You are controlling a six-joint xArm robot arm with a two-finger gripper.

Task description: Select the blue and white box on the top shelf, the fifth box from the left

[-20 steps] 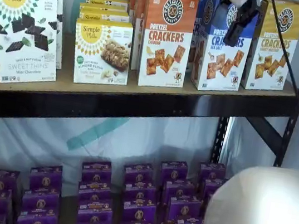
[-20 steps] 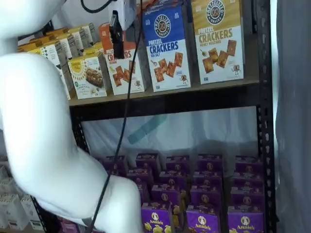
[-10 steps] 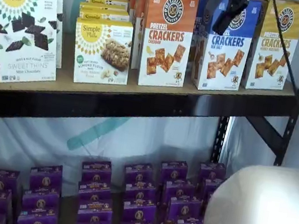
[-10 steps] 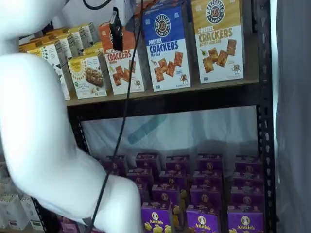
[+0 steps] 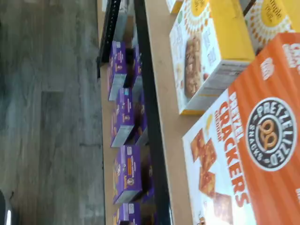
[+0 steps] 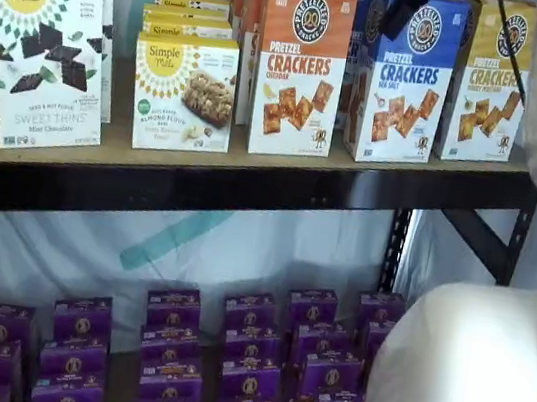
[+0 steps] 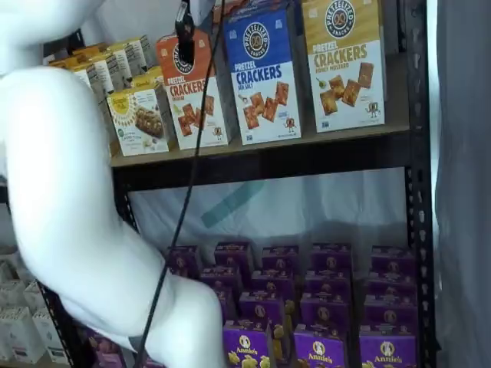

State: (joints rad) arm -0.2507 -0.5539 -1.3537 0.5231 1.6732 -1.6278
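Observation:
The blue and white box (image 6: 408,80) stands upright on the top shelf (image 6: 203,166), between an orange-topped Crackers Cheddar box (image 6: 301,64) and a yellow-topped crackers box (image 6: 488,82). It shows in both shelf views (image 7: 265,77). My gripper (image 6: 407,1) hangs at the view's top edge, its black fingers in front of the blue box's upper left corner. In a shelf view the gripper (image 7: 184,27) shows as one dark finger over the orange box's top. No gap or held box shows. The wrist view shows the orange box (image 5: 248,154), not the blue one.
Simple Mills boxes (image 6: 184,92) stand left of the orange box. Several purple Annie's boxes (image 6: 245,359) fill the lower shelf. My white arm (image 7: 69,215) covers the left of a shelf view. A black rack post (image 7: 418,192) stands at the right.
The gripper has risen along the front of the blue box, from its middle to the top edge of the view. The boxes have not moved.

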